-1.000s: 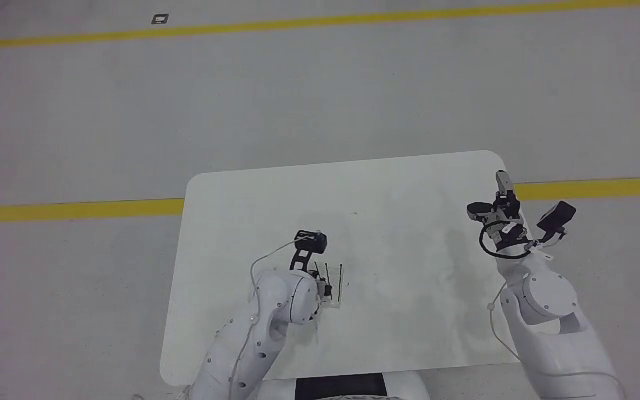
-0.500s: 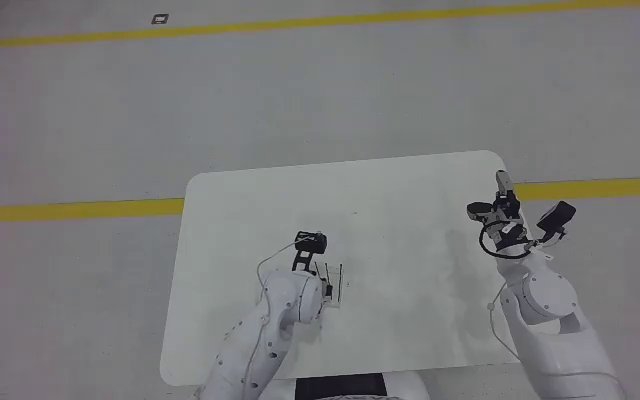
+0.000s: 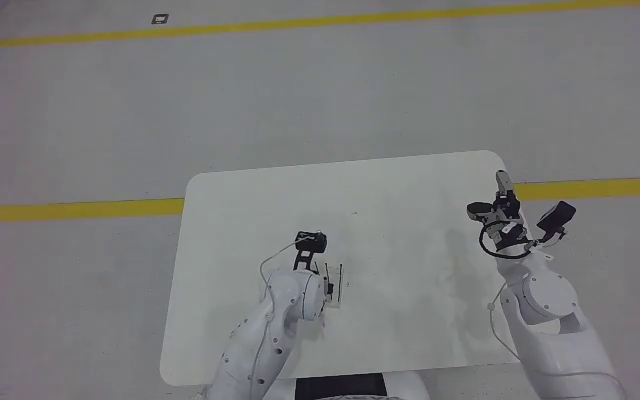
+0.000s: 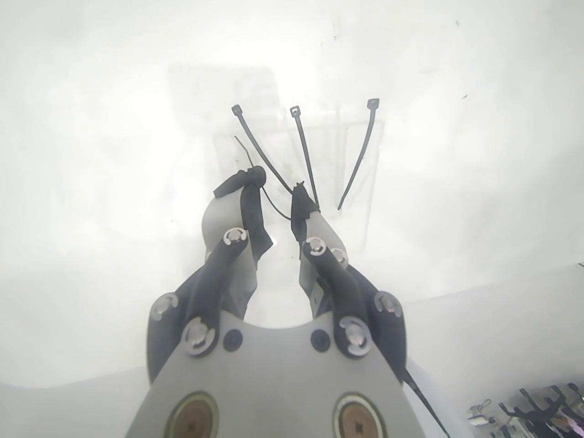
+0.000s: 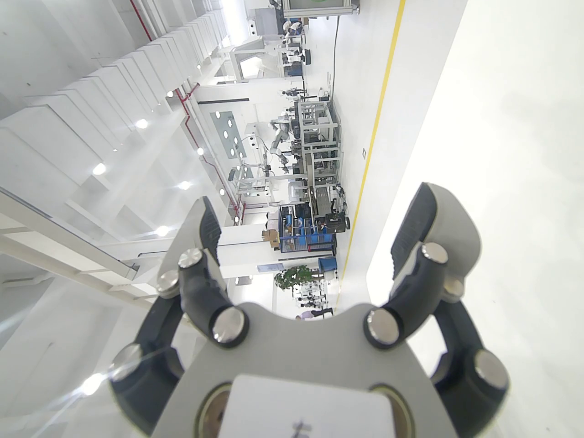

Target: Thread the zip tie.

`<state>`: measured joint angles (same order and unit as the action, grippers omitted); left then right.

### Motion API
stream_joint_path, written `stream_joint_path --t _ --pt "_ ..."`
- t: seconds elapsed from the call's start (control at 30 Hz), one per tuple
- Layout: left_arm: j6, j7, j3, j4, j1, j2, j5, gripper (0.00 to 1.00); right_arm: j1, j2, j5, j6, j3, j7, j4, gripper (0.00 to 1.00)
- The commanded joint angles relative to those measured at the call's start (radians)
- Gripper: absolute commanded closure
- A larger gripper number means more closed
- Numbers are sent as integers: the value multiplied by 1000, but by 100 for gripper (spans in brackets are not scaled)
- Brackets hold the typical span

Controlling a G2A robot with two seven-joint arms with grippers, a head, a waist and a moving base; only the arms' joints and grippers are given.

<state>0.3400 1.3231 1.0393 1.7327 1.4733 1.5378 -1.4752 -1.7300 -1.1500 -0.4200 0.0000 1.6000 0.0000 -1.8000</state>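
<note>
Several black zip ties [image 4: 305,152] lie fanned out on a clear flat holder [image 4: 360,225] on the white table [image 3: 400,200]; in the top view the ties [image 3: 339,278] sit near the table's front middle. My left gripper [image 4: 276,186] hangs just over their tail ends, its black-taped fingers [image 4: 253,184] a small gap apart. A thin curved tie [image 4: 273,202] runs through that gap, not clamped. My right gripper [image 5: 315,211] is open with nothing in it, held up at the table's right edge [image 3: 503,185].
Yellow floor lines [image 3: 300,22] run past the table on the far side and at its level. Bare tabletop stretches between the two arms. The right wrist view looks out over the floor to distant machinery [image 5: 310,148].
The left arm's elbow has shifted slightly to the right while its gripper stays over the zip ties. The right arm has not moved.
</note>
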Motion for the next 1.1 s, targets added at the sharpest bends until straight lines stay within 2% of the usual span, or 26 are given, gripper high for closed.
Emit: stream_joint_path --t 0.0,0.3,0.87,1.07 --pt "0 -9 5 -3 2 4 3 85 0 0 0 0 0 0 0 0" --pt "0 -47 11 -28 5 18 0 85 0 0 0 0 0 0 0 0" --pt "0 -93 21 -55 5 29 0 84 0 0 0 0 0 0 0 0" --pt "0 -103 22 -51 10 32 -2 86 0 0 0 0 0 0 0 0"
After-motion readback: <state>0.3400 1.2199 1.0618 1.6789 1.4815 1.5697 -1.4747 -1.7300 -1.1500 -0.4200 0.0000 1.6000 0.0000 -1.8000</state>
